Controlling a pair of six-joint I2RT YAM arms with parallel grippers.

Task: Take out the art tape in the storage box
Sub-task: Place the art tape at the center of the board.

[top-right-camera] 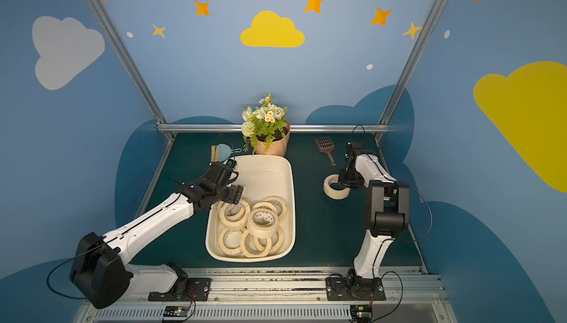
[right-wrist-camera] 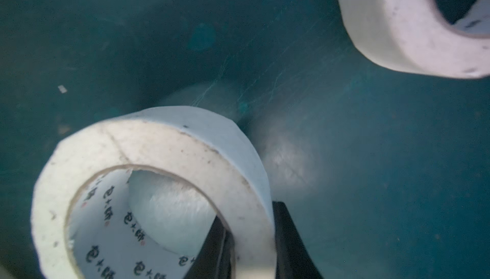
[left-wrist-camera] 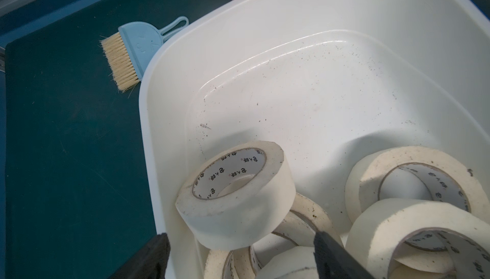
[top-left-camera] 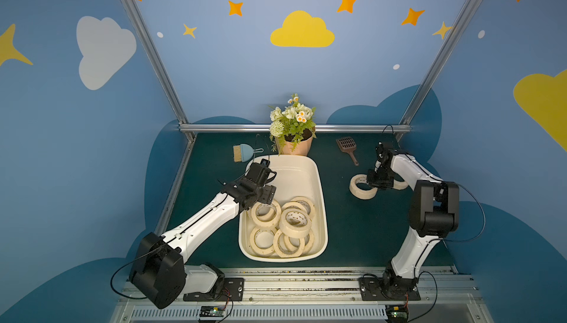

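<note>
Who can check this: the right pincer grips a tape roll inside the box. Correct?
No. The right pincer grips its roll outside the box, out over the table, as a top view shows.

The art tape is cream, its cores white with dark print. The storage box is off-white, the table dark green. At the box's eleven o'clock, the brush is pale blue.
</note>
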